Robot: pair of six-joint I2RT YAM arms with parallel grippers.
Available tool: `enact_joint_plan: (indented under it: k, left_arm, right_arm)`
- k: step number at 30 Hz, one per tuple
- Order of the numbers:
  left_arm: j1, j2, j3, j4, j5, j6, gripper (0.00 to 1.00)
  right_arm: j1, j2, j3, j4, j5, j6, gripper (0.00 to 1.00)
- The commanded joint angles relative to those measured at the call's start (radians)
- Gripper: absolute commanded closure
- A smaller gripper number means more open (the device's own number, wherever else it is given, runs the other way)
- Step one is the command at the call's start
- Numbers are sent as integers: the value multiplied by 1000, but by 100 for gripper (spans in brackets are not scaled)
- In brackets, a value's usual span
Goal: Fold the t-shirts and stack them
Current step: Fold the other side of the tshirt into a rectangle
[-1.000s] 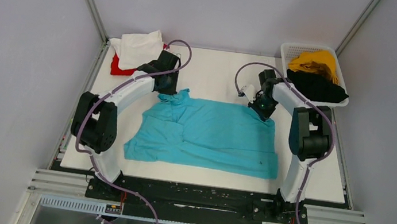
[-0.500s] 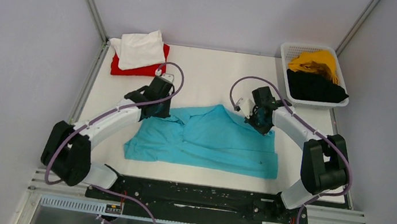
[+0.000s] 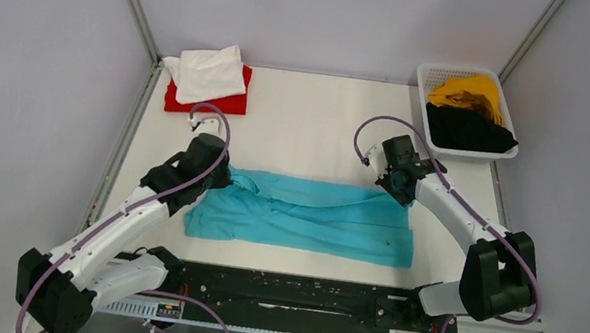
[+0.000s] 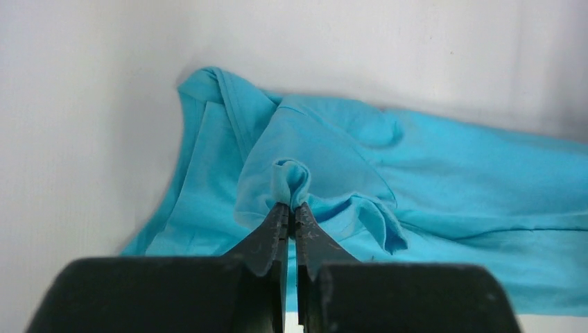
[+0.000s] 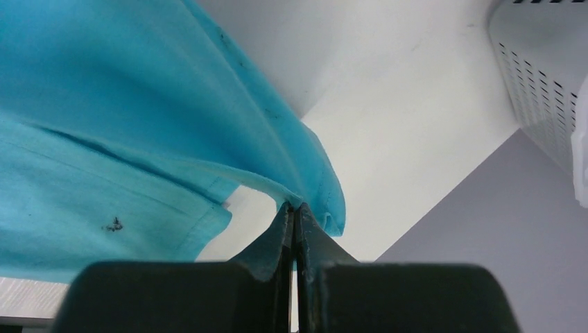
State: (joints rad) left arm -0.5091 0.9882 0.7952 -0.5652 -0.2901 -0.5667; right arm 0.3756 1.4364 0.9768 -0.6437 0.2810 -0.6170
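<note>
The turquoise t-shirt (image 3: pixel 311 216) lies across the middle of the table, its far half drawn over toward the near edge. My left gripper (image 3: pixel 217 175) is shut on a pinch of its cloth (image 4: pixel 290 182) at the left end. My right gripper (image 3: pixel 402 194) is shut on the shirt's edge (image 5: pixel 315 182) at the right end. The white t-shirt (image 3: pixel 208 69) lies on the red t-shirt (image 3: pixel 222 104) at the far left. The mustard yellow t-shirt (image 3: pixel 467 90) and the black t-shirt (image 3: pixel 464 129) are in the basket.
The white mesh basket (image 3: pixel 429 70) stands at the far right corner; its wall shows in the right wrist view (image 5: pixel 541 83). Grey walls enclose the table (image 3: pixel 314 126) on three sides. The arm bases sit on a black rail at the near edge.
Both grippers have pulled the turquoise shirt's far edge toward the near side, so the shirt now shows as a narrower band. Both arms have drawn back toward their bases.
</note>
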Motion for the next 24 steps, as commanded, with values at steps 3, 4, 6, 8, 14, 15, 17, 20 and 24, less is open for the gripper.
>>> enact_joint_plan:
  k: [3,4,6,8,14,15,17,20,24]
  left_arm:
    - [-16,-123,-40,-58,-42,-98,100]
    - [-20,-136,-46,-68,-45,-112,100]
    - [-34,-156,-68,-90,-57,-136,100]
    - [-48,-167,-90,-126,-88,-169,100]
    - [-67,-205,-210,-182,-96,-285,92]
    - [-68,-210,-227,-184,-99,-302,90]
    - [-68,-219,-248,-206,-104,-335,89]
    - [-76,-248,-249,-242,-92,-347,72]
    - [-97,-330,-216,-271,-58,-341,4]
  right_arm:
    - [32,-53,-13,-50,66,63,100]
    - [35,-54,-19,-55,72,69,100]
    - [39,-57,-29,-59,87,80,99]
    - [41,-60,-39,-59,87,90,97]
    - [45,-47,-105,-43,92,161,89]
    - [46,-43,-119,-42,96,176,81]
    - [48,-36,-142,-27,129,213,71]
    - [50,-48,-136,-49,146,287,13]
    - [55,-157,-160,-51,198,335,1]
